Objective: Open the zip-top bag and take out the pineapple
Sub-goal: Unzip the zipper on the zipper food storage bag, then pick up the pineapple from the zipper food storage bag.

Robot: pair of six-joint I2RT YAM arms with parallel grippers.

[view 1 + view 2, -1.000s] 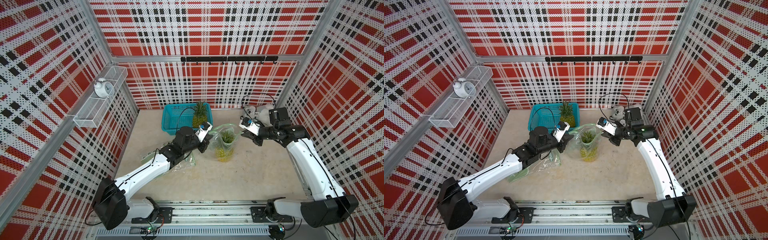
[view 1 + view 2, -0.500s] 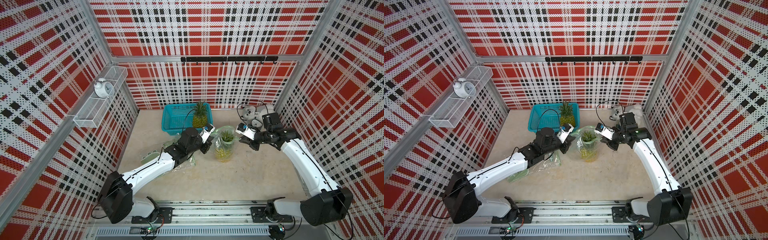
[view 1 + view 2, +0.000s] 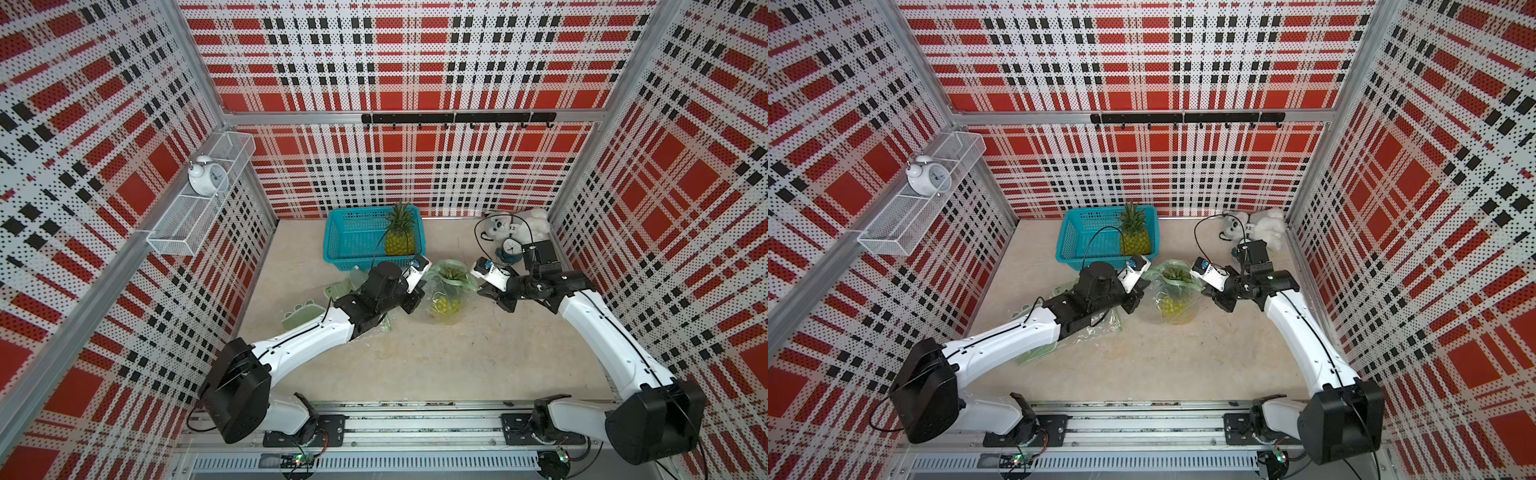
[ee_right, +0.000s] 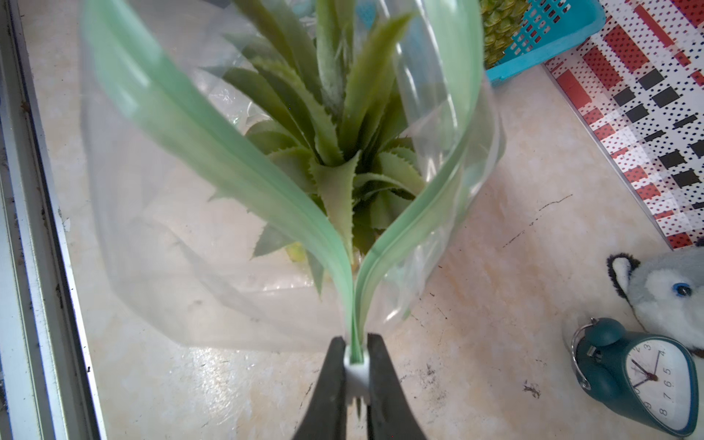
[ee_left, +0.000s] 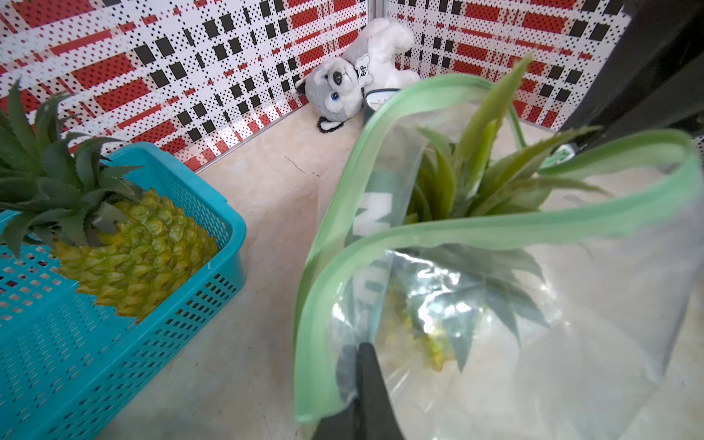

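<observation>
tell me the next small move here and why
Probably let the right tool release the zipper slider and reach into the bag for the pineapple crown. The green zip strips already gape wide around the leaves, and the left tool pinches the opposite edge, so the mouth should stay open.

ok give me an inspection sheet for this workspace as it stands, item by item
Surface: beige tabletop, scuffed.
Job's things: zip-top bag upright, mouth open; pineapple inside.
Clutter: second pineapple in blue basket; plush dog; teal clock; empty bags under left arm.
Grippers: left tool shut on bag's rim; right tool shut on its zip end.
Cables: black loops over both wrists.
Surroundings: plaid walls; white clock on wire shelf; hook rail.
</observation>
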